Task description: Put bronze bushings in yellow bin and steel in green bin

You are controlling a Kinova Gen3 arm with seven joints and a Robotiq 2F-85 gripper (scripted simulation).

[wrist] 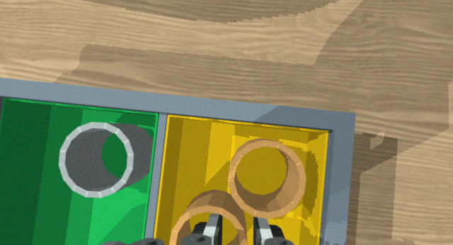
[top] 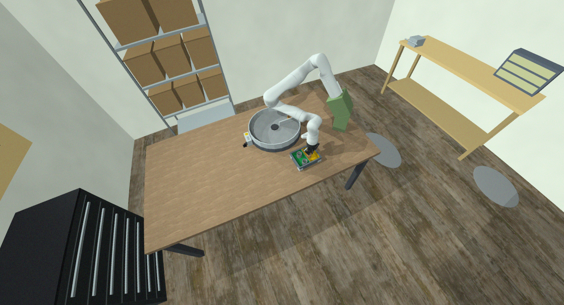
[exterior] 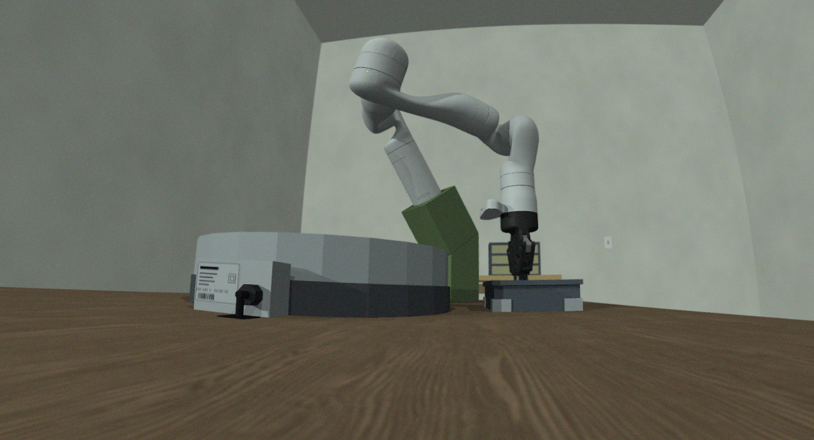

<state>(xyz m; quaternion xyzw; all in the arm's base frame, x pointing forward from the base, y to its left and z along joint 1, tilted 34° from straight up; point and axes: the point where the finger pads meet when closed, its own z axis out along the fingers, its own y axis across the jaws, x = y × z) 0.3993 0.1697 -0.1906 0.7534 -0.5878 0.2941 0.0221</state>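
My gripper (top: 309, 151) (exterior: 521, 276) (wrist: 237, 231) points down over the yellow bin (top: 315, 156) (wrist: 191, 149), with its fingers slightly apart and holding nothing. One bronze bushing (wrist: 214, 198) stands in this bin at the lower edge of the wrist view; the left finger overlaps its opening and its right wall shows between the fingers. Another bronze bushing (wrist: 296, 183) stands beside it, farther right. The green bin (wrist: 21, 167) holds two steel bushings, a rear one (top: 299, 154) (wrist: 141, 153) and a front one (top: 304, 161). The turntable (top: 262, 139) carries a small orange-brown piece (top: 289, 116), partly hidden by the arm.
Both bins sit in one grey tray (exterior: 540, 298) (wrist: 340, 160), with a thin divider between them. The turntable's raised wall (exterior: 341, 258) stands close beside the tray. A control box (top: 247, 137) (exterior: 219, 287) is attached to the turntable's side. The table edge runs in front of the tray.
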